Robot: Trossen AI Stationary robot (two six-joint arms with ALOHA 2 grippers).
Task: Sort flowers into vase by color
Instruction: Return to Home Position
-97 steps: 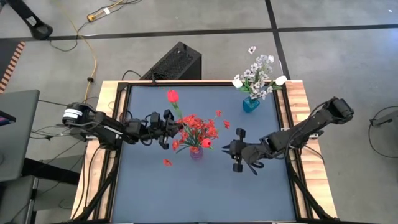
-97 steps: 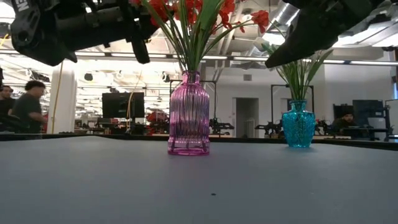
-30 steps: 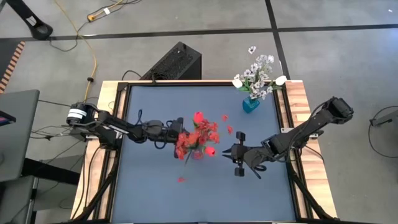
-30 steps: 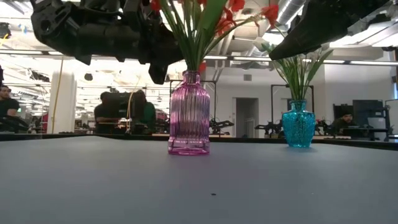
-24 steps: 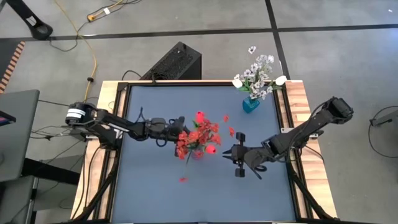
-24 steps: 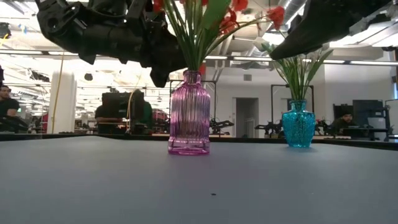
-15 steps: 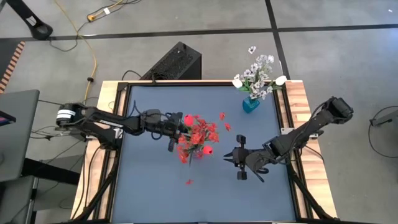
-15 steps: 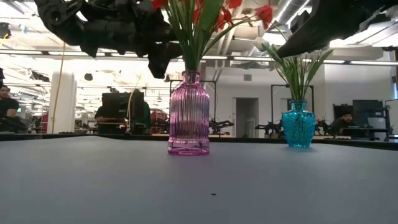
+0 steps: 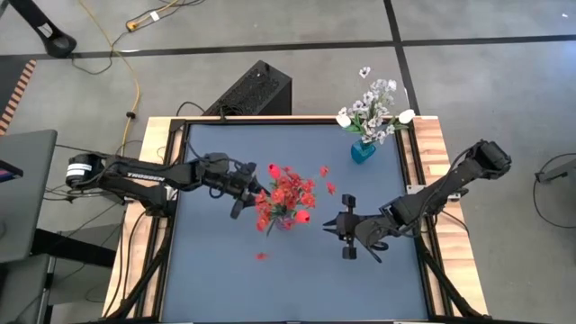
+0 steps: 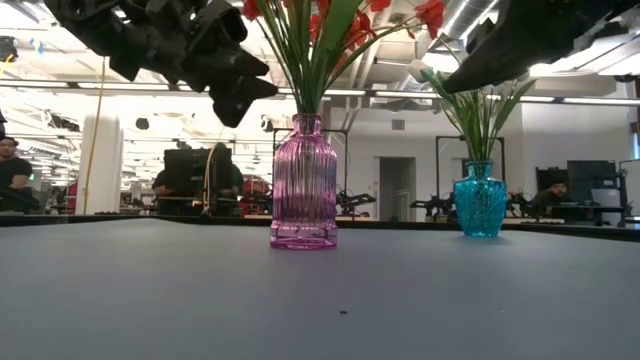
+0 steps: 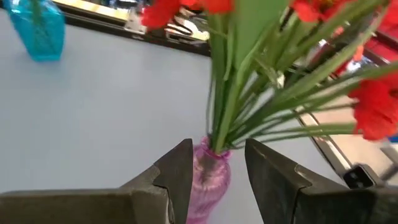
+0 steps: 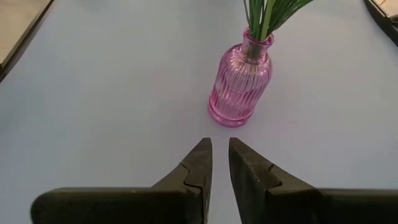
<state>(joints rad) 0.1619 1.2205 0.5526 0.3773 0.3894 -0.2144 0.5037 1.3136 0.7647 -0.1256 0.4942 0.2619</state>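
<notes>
Red flowers (image 9: 286, 193) stand with their green stems in a ribbed pink vase (image 10: 303, 180) at the table's middle. White flowers (image 9: 373, 106) stand in a blue vase (image 9: 363, 151) at the far right. My left gripper (image 9: 237, 195) is open and empty, just left of the red bunch and above the table. In the left wrist view (image 11: 217, 168) the pink vase's neck (image 11: 208, 155) shows between its fingers, farther off. My right gripper (image 9: 335, 227) hovers right of the pink vase, slightly open and empty, and points at it (image 12: 241, 84).
A black box (image 9: 256, 90) stands on the floor beyond the table's far edge. Wooden rails (image 9: 432, 153) run along the table's left and right sides. The dark mat (image 9: 297, 288) lies bare in front of the vases. People and desks show in the room behind (image 10: 20, 170).
My left gripper has opened and come down near the pink vase's neck, with nothing between its fingers. The red bunch has swayed a little and stays in the vase.
</notes>
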